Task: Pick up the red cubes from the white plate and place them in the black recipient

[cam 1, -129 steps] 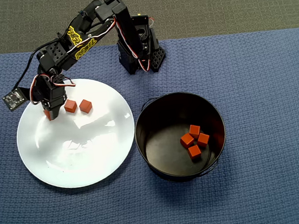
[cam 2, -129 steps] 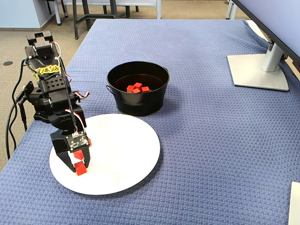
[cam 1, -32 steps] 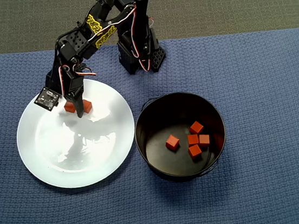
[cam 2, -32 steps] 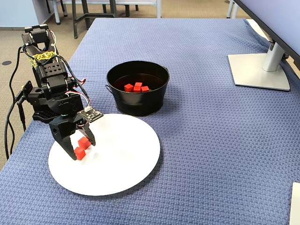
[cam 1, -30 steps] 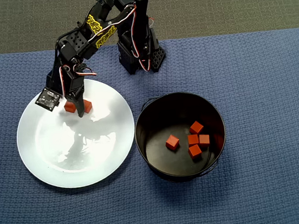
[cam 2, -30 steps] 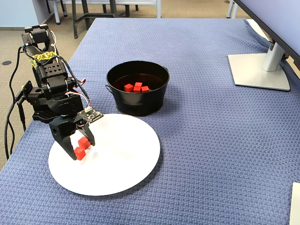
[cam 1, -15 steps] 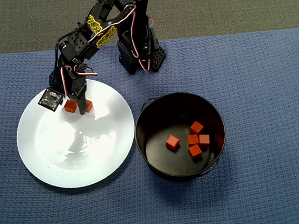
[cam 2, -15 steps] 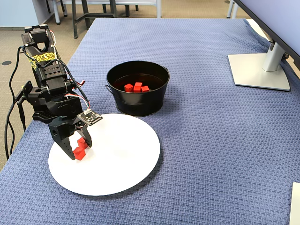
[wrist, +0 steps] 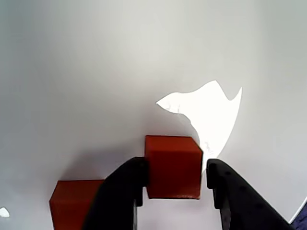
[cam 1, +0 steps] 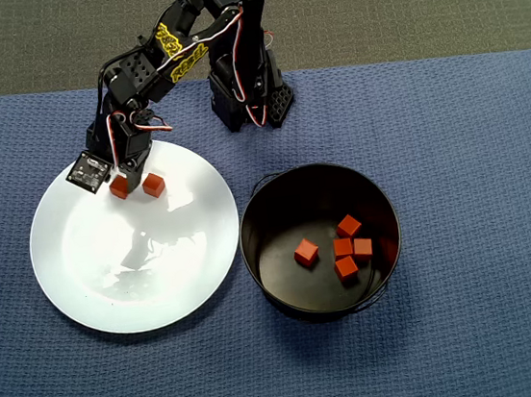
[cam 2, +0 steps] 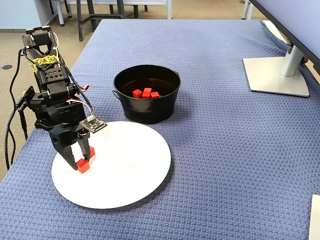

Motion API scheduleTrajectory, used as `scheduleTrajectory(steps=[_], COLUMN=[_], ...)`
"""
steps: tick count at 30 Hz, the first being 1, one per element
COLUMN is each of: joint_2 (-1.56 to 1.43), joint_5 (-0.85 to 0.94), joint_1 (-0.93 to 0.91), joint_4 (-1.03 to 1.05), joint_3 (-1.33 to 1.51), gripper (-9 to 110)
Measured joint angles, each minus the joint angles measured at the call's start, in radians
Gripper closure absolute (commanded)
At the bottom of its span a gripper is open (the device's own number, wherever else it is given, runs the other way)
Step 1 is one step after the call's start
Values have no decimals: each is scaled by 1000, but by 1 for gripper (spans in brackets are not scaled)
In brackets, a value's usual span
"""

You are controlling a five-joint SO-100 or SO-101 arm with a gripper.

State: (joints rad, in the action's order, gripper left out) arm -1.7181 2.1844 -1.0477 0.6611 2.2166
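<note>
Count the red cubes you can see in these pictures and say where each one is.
7. Two lie on the white plate: one between the pincer fingers, one beside it. Five sit in the black pot. None looks hidden.

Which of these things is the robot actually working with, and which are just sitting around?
Part of the job:
- two red cubes on the plate, one between the gripper fingers, one beside it
- white plate
- black pot with five cubes inside

Just lying about:
- blue cloth
- monitor stand
</note>
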Motion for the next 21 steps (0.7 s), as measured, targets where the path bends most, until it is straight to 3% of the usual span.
scheduleTrajectory(steps=[10, 16, 21], joint_2=[-21, -66, -184], joint_5=[-81, -443, -778], joint_1=[2, 133, 232], joint_4=[-140, -230, -163], joint_3=[69, 54, -18], gripper=[101, 101, 101])
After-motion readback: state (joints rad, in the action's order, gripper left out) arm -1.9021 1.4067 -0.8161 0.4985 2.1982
